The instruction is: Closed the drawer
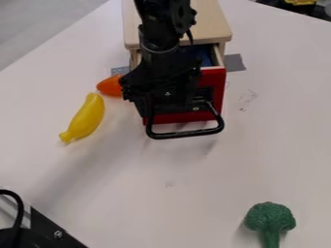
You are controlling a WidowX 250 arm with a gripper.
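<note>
1 white table (123, 184) is spreading under everything, with grey floor (38, 29) showing past its edge at the upper left. 1 black robot arm (160, 34) is coming down from the top edge, passing in front of a pale wooden cabinet (208, 22). The red-fronted drawer (213, 92) is standing partly open at the cabinet's near side, its front facing the camera and a blue patch (206, 55) showing inside. The black gripper (173, 100) is hanging in front of that red face, above the handle; whether it is clenched or released, I cannot tell. At the lower left corner, black equipment (48, 230) with 1 curved black cable (21, 208) is jutting in. The black bar handle (188, 133) is sticking out from the drawer front toward the camera. 1 yellow toy banana (86, 117) is lying to the left of the drawer, and 1 green toy broccoli (269, 219) is sitting near the bottom right. 1 orange toy (111, 86) is lying just beside the gripper, partly hidden, near the banana's upper end.
</note>
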